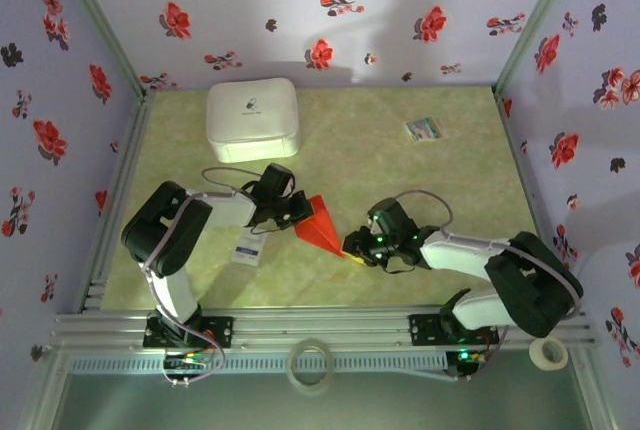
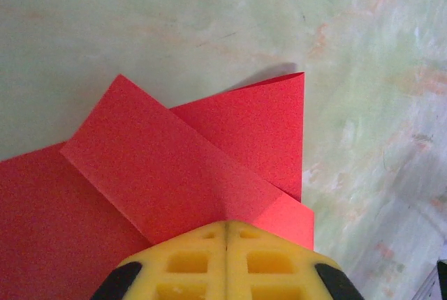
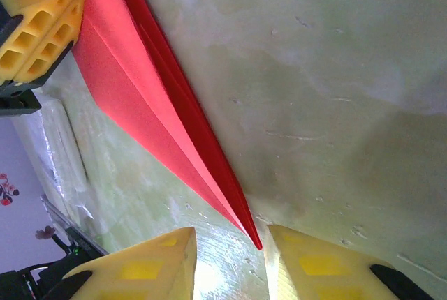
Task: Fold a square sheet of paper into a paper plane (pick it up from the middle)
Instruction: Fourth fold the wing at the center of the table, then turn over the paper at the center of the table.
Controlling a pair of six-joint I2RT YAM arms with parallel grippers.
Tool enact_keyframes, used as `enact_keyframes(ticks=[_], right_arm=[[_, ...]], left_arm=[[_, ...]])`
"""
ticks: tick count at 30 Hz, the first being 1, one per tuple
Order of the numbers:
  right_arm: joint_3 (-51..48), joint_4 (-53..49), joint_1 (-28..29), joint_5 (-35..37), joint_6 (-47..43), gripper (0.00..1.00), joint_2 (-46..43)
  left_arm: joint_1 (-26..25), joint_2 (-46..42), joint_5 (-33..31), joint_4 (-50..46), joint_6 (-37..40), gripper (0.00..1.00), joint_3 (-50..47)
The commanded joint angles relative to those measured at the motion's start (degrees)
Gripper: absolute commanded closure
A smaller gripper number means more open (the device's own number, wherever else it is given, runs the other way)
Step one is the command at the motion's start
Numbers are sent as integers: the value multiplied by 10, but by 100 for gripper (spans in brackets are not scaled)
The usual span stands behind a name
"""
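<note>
On the green marbled table [image 1: 400,175], the left gripper [image 2: 225,234] is clamped on the wide end of the paper plane [image 2: 174,167], a bright red wedge of overlapping flaps. Its point lies between the parted fingers of the right gripper [image 3: 230,241]. The white box [image 1: 253,120] carries a mark too small to read.

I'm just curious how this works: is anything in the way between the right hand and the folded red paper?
Nothing visible. The pointed tip of the red paper lies between the parted fingers of the right hand, while the left hand pinches its other end.
</note>
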Motion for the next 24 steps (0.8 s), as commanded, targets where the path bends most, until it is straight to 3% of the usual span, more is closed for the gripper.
enact_keyframes(ticks=[1, 24], right_arm=[[1, 15, 5, -16, 12, 68, 15], [-3, 94, 12, -30, 25, 67, 53]], left_arm=[[-2, -1, -19, -17, -7, 95, -10], [-2, -2, -18, -17, -7, 94, -5]])
